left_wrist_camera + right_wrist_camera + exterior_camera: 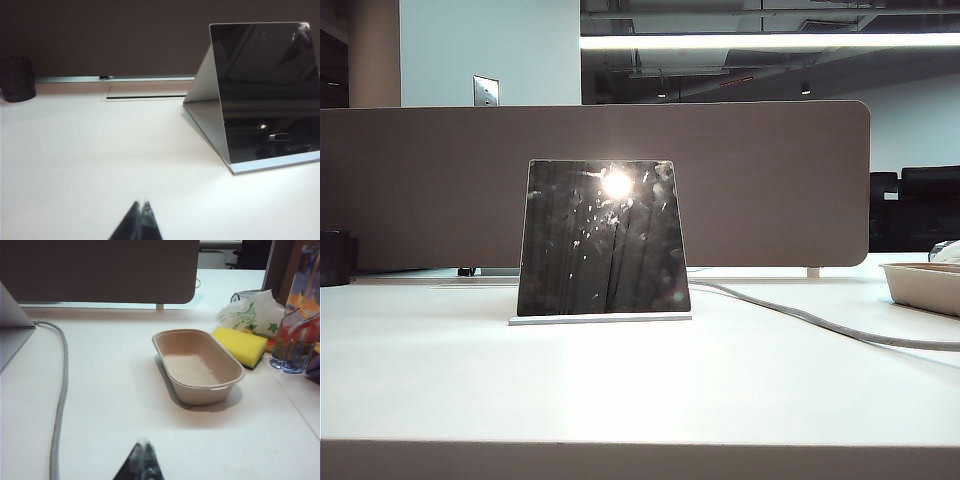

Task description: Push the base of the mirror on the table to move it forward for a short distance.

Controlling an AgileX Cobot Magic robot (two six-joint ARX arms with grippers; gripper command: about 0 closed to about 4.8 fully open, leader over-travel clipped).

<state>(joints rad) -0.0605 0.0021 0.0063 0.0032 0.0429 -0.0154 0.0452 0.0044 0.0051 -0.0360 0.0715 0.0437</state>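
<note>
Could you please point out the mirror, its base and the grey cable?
mirror [603,240], exterior view, middle of the dark glass.
base of the mirror [600,319], exterior view, front edge of the white slab.
grey cable [61,390], right wrist view, mid-run on the table.

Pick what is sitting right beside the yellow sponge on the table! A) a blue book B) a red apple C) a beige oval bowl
C: in the right wrist view an empty beige oval bowl sits on the table next to the yellow sponge.

Dark glossy mirror [603,238] stands upright on white base [600,319]; mid-table [620,390].
</note>
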